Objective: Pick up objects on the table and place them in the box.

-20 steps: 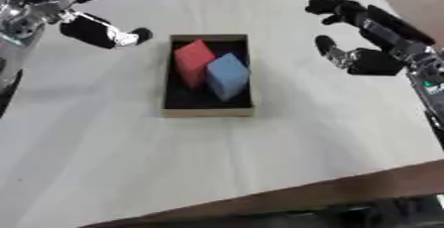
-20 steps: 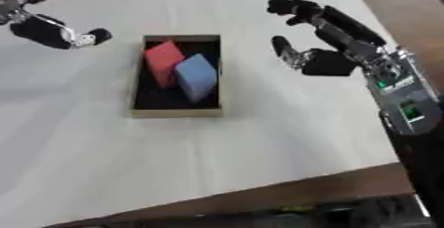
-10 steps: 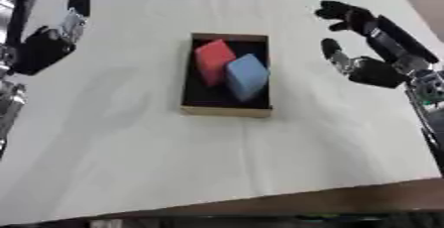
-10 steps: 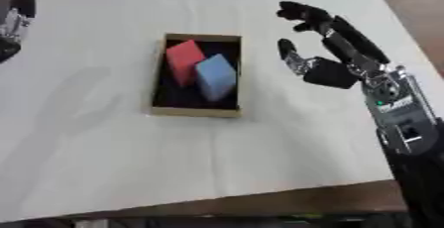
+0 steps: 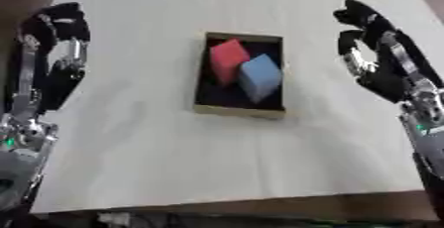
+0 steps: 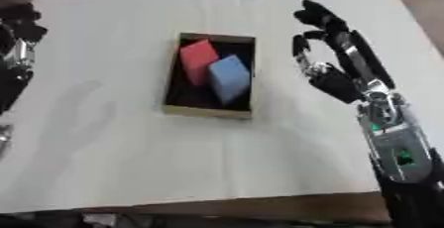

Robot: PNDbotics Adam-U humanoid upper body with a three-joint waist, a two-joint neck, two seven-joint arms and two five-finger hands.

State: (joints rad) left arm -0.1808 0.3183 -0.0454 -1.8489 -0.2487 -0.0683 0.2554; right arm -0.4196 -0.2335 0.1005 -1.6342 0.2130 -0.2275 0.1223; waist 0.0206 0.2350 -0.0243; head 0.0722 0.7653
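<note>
Sitting in the box mid-table, your red block and blue block touch. Your left hand and right hand flank it, well apart, fingers spread, holding nothing.

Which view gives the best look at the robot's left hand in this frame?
The left eye view. There the left hand shows whole, raised open over the table's left side and holding nothing. The right eye view cuts it off at the picture's left edge, so only part of it shows.
</note>
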